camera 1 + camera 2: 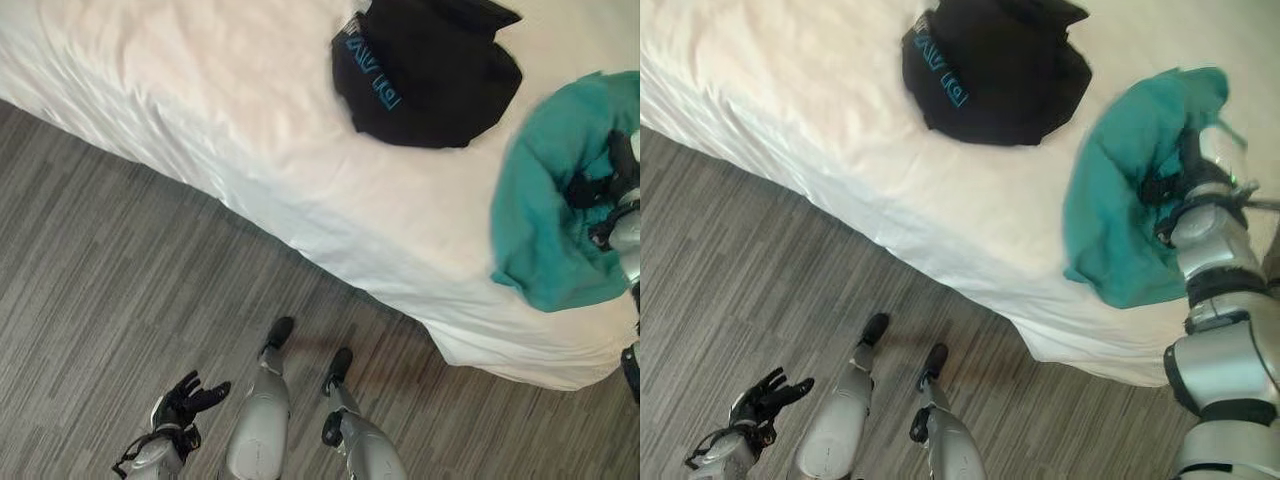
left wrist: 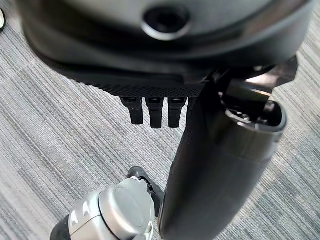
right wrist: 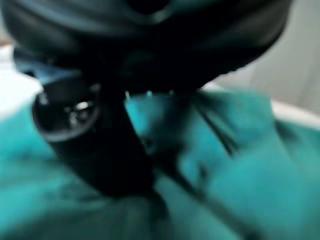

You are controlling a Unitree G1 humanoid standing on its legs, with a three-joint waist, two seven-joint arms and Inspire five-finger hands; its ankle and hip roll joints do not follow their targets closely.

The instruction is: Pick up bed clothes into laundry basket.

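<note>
1. Nearest the lens, lower left of the frame: left hand (image 1: 185, 400) hanging low over the grey plank floor (image 1: 90, 270), fingers loose and spread, nothing in it.
2. Biggest thing in sight: white bed (image 1: 200, 90), running across the top of the frame from upper left down to the right edge, sheet draped over its side.
3. Next down in size: teal garment (image 1: 1120, 210), bunched near the bed's edge at centre right, partly lifted around the arm.
4. Then the black garment (image 1: 425, 70), upper centre, lying in a heap on the sheet, untouched.
5. Smallest: right hand (image 1: 1165, 190), buried in the teal folds; wrist view full of teal cloth against the thumb, but curl of the fingers impossible to tell.
6. Progress, by the look of it: early going. Teal piece being gathered, black piece not yet collected, no basket spotted, nothing deposited.
</note>
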